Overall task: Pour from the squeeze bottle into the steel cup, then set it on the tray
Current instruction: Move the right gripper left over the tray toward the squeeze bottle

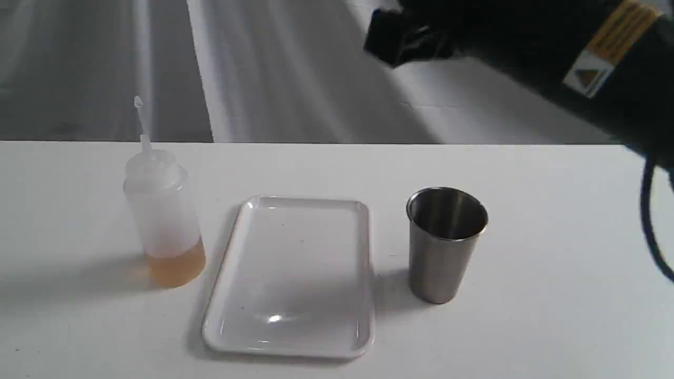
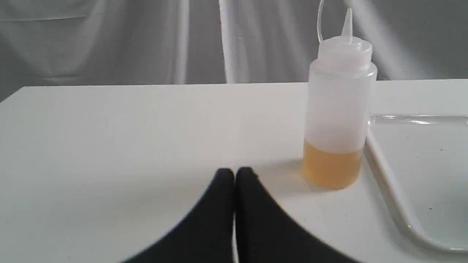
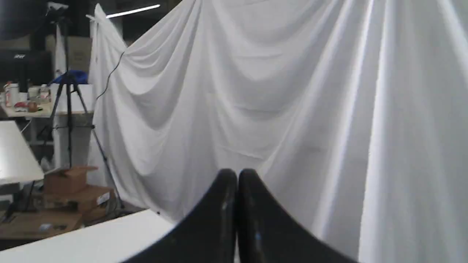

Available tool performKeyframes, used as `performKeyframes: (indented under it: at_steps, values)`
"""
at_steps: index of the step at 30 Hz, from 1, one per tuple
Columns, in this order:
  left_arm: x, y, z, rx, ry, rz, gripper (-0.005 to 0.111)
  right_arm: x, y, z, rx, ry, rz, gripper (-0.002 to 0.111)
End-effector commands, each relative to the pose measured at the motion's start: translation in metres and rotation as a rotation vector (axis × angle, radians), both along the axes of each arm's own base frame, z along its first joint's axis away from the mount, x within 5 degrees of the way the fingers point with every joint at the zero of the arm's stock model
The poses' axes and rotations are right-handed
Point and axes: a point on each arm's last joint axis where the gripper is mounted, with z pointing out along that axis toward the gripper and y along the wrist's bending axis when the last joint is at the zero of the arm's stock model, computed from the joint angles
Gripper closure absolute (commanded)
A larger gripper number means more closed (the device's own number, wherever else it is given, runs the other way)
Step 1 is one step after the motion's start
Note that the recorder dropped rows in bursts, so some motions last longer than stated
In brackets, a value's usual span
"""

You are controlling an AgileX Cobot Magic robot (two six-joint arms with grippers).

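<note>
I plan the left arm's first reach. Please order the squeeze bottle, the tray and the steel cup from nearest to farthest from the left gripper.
1. squeeze bottle, just ahead of the shut left gripper.
2. tray, beyond the bottle.
3. steel cup, past the tray, outside the left wrist view.

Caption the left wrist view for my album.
Shut left gripper near the upright squeeze bottle, which stands beside the tray.
</note>
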Motion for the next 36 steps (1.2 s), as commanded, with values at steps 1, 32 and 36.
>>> performKeyframes:
  at_steps: [1,32,36]
  values:
    - [0.000,0.000,-0.001,-0.005,-0.006,-0.007,0.107,-0.003,0.017,-0.008,-0.052,0.027,0.033,0.108]
    - [0.000,0.000,-0.001,-0.005,-0.006,-0.007,0.107,0.016,0.070,-0.123,-0.096,0.373,0.130,0.108]
    - [0.000,0.000,-0.001,-0.003,-0.006,-0.008,0.107,0.017,0.076,-0.131,-0.077,0.360,0.157,0.108]
